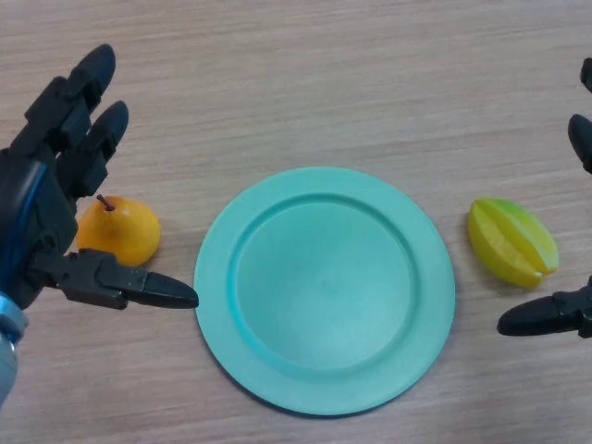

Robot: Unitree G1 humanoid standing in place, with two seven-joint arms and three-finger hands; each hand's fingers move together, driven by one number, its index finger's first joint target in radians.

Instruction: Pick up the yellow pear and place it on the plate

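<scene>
left hand (pixel 42 217) is hovering wide open around the small smooth yellow-orange plastic-looking pear (pixel 120 231), probably light, rigid and slippery, so i'd be gripping its fat belly.

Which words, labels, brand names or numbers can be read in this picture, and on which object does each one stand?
None: no readable text shows on the plate, the yellow pear, the star fruit, the table, the left hand or the right hand.
</scene>
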